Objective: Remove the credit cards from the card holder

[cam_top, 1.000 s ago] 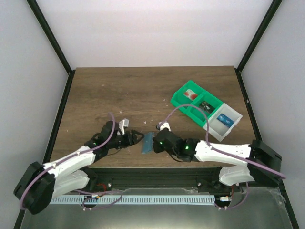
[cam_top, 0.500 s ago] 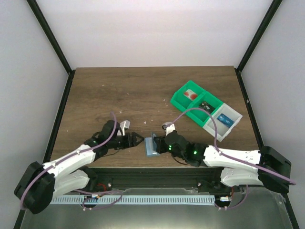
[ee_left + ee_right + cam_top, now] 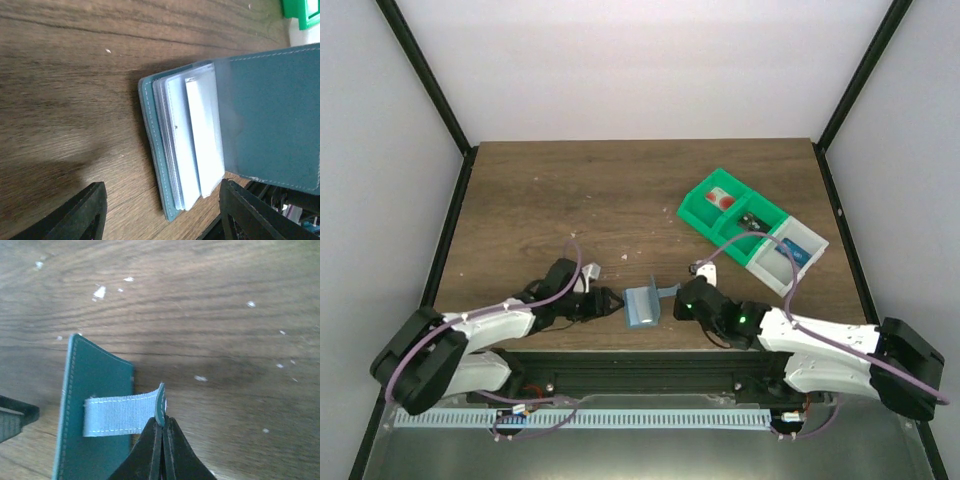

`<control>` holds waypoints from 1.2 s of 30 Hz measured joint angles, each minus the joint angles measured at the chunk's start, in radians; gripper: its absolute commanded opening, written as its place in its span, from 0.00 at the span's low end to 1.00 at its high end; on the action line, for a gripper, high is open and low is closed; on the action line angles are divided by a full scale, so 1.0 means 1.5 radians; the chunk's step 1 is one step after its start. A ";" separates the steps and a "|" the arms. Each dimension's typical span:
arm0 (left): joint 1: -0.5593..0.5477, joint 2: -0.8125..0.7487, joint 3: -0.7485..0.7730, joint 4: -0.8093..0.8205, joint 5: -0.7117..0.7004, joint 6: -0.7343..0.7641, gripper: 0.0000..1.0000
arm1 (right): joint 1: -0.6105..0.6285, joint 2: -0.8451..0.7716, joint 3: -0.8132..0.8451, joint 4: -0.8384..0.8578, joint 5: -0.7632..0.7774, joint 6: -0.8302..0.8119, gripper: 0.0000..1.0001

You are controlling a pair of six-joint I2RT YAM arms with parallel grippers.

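The light-blue card holder (image 3: 642, 307) lies near the table's front edge with its top flap (image 3: 270, 110) lifted. My right gripper (image 3: 162, 426) is shut on the tab at the end of the holder's pale strap (image 3: 117, 415) and holds the flap (image 3: 92, 405) up. In the left wrist view the credit cards (image 3: 200, 137) show as pale rectangles in clear sleeves on the lower half. My left gripper (image 3: 162, 215) is open just left of the holder. Its dark fingers (image 3: 80, 215) stand on either side of the holder's near corner without touching it.
A green-and-white row of compartment bins (image 3: 752, 232) with small items sits at the back right, and its corner (image 3: 302, 12) shows in the left wrist view. The table's front edge runs just below the holder. White specks dot the wood.
The right gripper has drawn the strap rightward, so the holder went from standing nearly closed to lying with its flap raised. The left gripper has come down beside the holder.
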 measured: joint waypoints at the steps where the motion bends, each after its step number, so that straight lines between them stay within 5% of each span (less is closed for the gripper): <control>1: -0.004 0.014 -0.001 0.015 0.006 -0.002 0.65 | -0.005 -0.002 -0.008 -0.005 0.000 0.005 0.00; 10: -0.027 0.107 -0.006 0.146 0.063 -0.037 0.70 | -0.031 -0.013 -0.044 -0.028 -0.002 0.044 0.01; 23: -0.034 0.164 0.028 0.179 0.067 -0.030 0.65 | -0.066 -0.008 -0.074 -0.038 -0.024 0.082 0.00; 32: -0.043 0.201 0.027 0.215 0.077 -0.050 0.16 | -0.067 -0.020 -0.090 -0.020 -0.042 0.078 0.01; 34: -0.043 0.196 0.025 0.217 0.077 -0.053 0.01 | -0.067 -0.022 -0.090 -0.016 -0.048 0.073 0.07; 36: -0.043 0.182 0.023 0.221 0.083 -0.060 0.00 | -0.067 -0.028 -0.090 -0.013 -0.058 0.066 0.17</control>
